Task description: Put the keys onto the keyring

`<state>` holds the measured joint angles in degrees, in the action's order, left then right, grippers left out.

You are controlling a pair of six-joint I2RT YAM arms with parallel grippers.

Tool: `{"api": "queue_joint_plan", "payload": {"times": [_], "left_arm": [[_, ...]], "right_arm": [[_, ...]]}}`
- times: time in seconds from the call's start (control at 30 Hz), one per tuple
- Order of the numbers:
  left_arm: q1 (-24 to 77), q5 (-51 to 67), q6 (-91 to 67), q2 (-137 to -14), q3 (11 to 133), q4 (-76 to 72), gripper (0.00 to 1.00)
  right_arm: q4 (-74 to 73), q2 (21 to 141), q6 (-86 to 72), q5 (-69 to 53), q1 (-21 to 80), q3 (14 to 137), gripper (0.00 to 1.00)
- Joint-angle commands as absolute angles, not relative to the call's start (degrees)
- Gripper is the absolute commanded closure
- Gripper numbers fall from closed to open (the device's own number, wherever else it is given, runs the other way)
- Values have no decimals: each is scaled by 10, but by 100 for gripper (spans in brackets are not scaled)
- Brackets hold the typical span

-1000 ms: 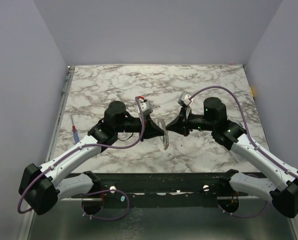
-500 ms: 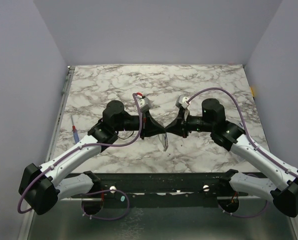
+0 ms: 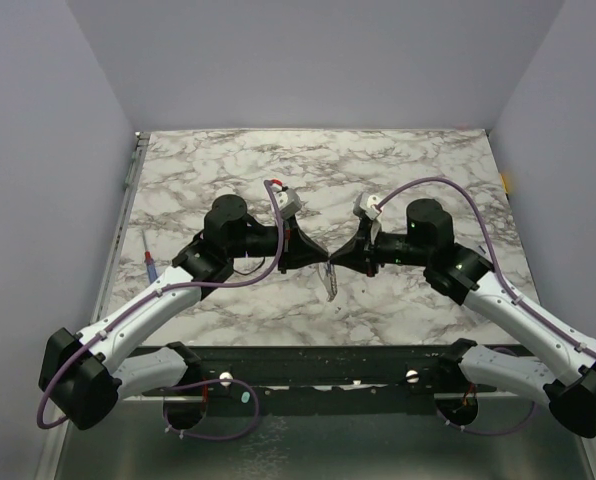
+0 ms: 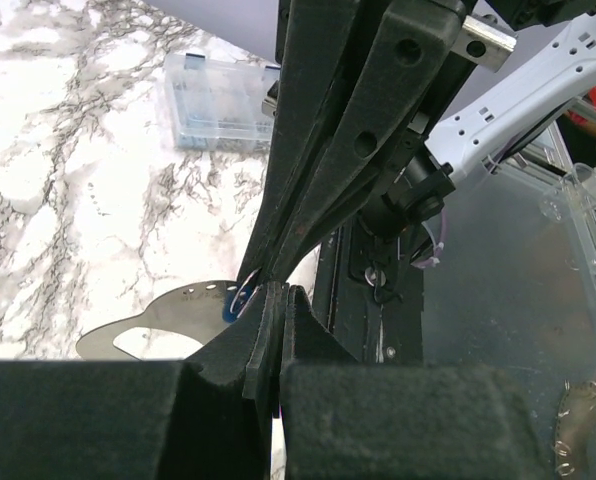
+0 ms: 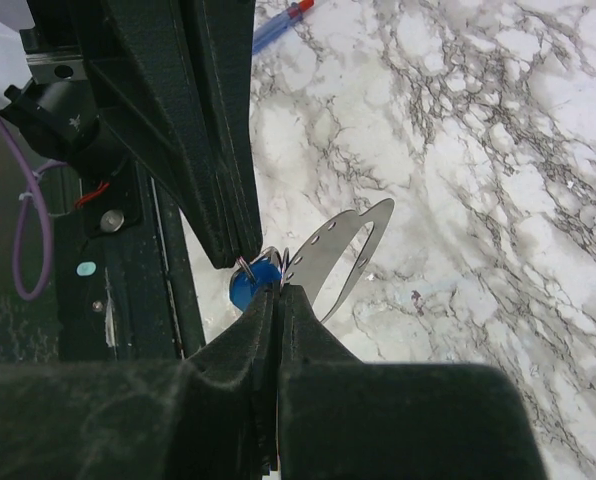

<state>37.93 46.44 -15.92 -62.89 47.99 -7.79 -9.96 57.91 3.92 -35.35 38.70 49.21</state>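
Pinching keyring [image 5: 270, 258], left gripper [image 3: 318, 256] and right gripper [image 3: 336, 260] touched tips.
Blue key [image 5: 250, 290] hung there; clear box [image 4: 218, 100] contents unreadable.

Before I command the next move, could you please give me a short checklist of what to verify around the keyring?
1. Left gripper shut on the thin silvery wire keyring: ok.
2. Right gripper shut on the same ring, tip to tip with the left: ok.
3. Blue-headed metal key at the ring, lifted off the marble table: ok.
4. Flat silvery metal piece with holes dangling free beside it: ok.
5. Blue-headed key fully threaded onto the ring: cannot tell.
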Motion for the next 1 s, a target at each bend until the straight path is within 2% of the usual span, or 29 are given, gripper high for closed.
{"api": "queue_joint_plan", "payload": {"times": [0.0,0.97], "left_arm": [[376,450,-148,-629,490,-64,100],[367,411,-159,-636,476,-77,100]], "right_arm": [[-103,569,47,-347,392,489,99],[-107,558,53,-349,398,487,99]]}}
